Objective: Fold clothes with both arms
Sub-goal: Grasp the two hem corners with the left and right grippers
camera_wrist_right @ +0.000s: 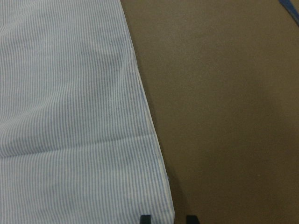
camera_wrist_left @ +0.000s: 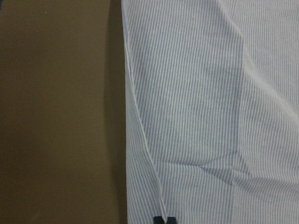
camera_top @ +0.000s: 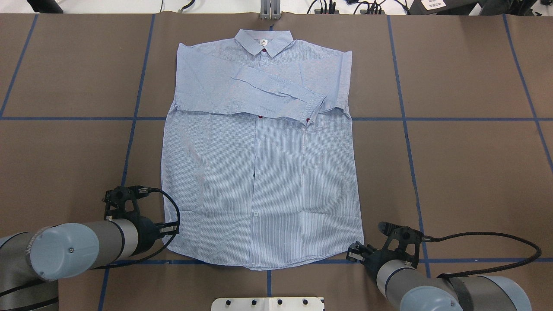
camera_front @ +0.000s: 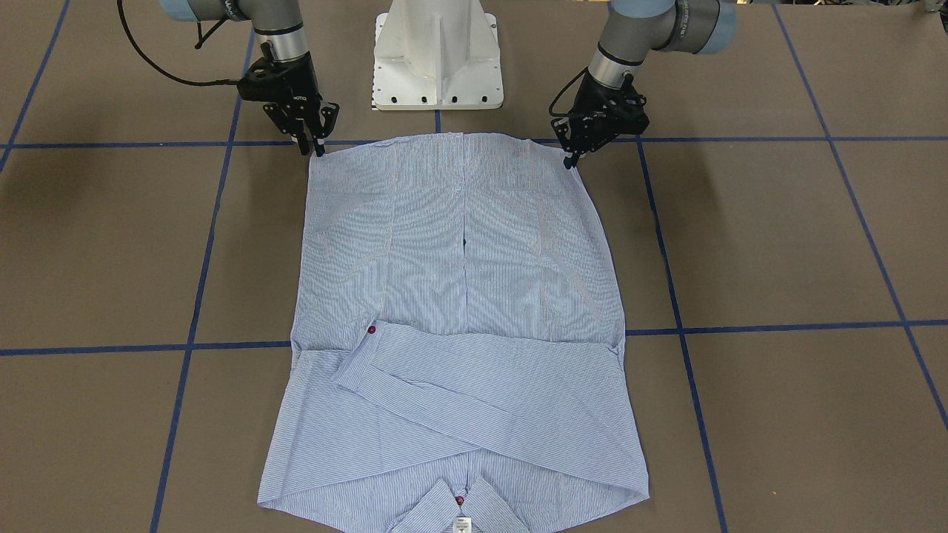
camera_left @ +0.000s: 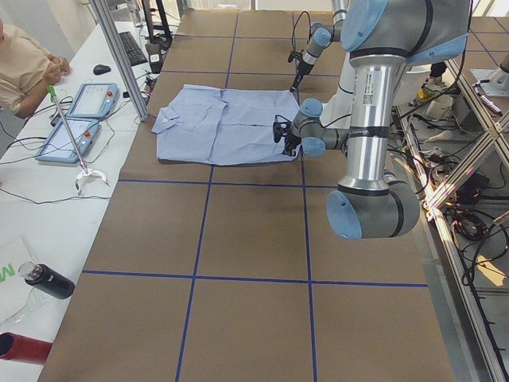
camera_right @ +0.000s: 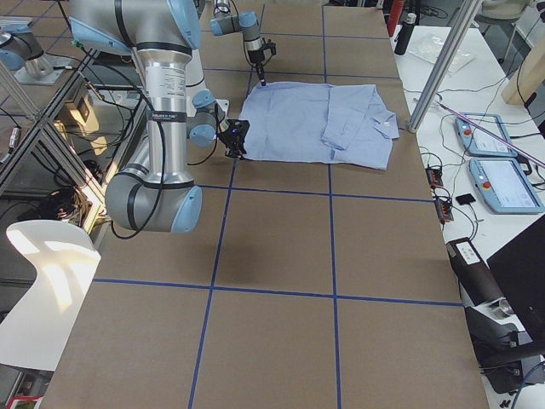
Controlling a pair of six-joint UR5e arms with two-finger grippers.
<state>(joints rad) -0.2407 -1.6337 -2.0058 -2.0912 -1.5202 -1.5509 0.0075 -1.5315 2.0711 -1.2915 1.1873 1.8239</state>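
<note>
Barely visible in wrist views: right claw [camera_front: 312,148] parted astride shirt [camera_front: 459,296] hem; left claw [camera_front: 572,159] nearly closed, grasp unclear

Shirt [camera_front: 459,296] collar [camera_front: 429,511] cut off at bottom edge; left tool [camera_wrist_left: 165,219] fingertips barely in frame.

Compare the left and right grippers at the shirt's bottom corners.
The left gripper holds its fingertips nearly together; the right gripper holds them well apart. The left gripper has both tips over cloth, at the seam of the shirt; the right gripper has one over cloth, one over bare table. Both are black, each at a bottom corner.
</note>
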